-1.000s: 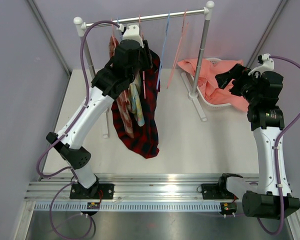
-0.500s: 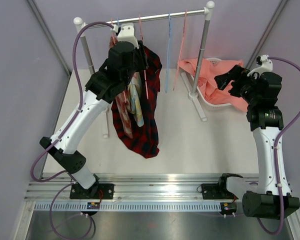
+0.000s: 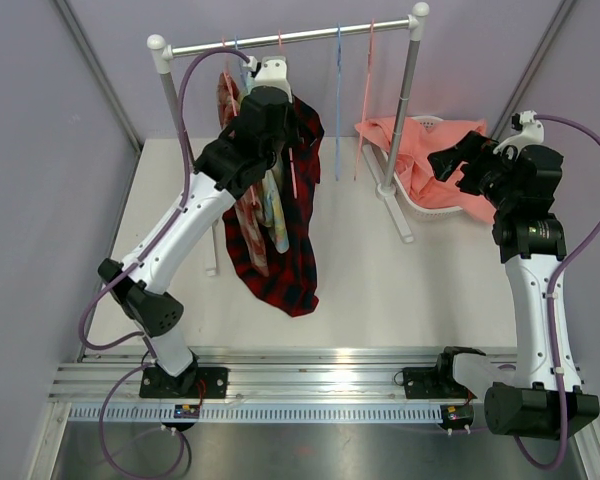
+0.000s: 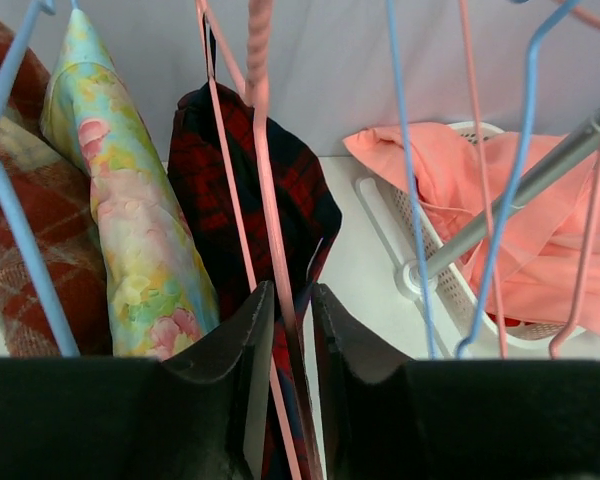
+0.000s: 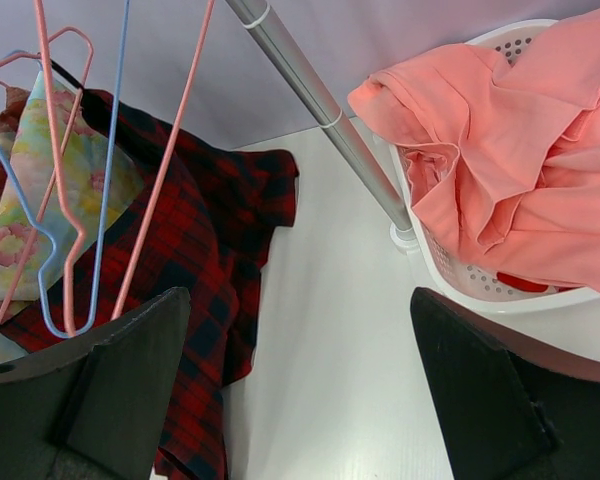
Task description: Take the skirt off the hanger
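The red and dark plaid skirt (image 3: 298, 250) hangs on a pink wire hanger (image 3: 292, 165) from the rack rail (image 3: 300, 37). My left gripper (image 4: 292, 295) sits high against the skirt's top, its jaws closed to a narrow gap on the pink hanger (image 4: 265, 200), with plaid cloth (image 4: 300, 200) right behind. In the top view the left wrist (image 3: 270, 100) hides the fingertips. My right gripper (image 3: 442, 160) is open and empty, held in the air right of the rack; in its own view (image 5: 300, 300) the skirt (image 5: 200, 250) is at the left.
A floral garment (image 4: 130, 230) and a red checked garment (image 4: 20, 250) hang left of the skirt. Empty blue (image 4: 410, 200) and pink hangers hang to the right. A white basket (image 3: 427, 212) with peach cloth (image 3: 420, 145) stands by the rack's right post (image 3: 405, 100).
My left wrist has moved down slightly at the skirt's hanger. The empty hangers swung slightly to the right. The right arm has stayed still.
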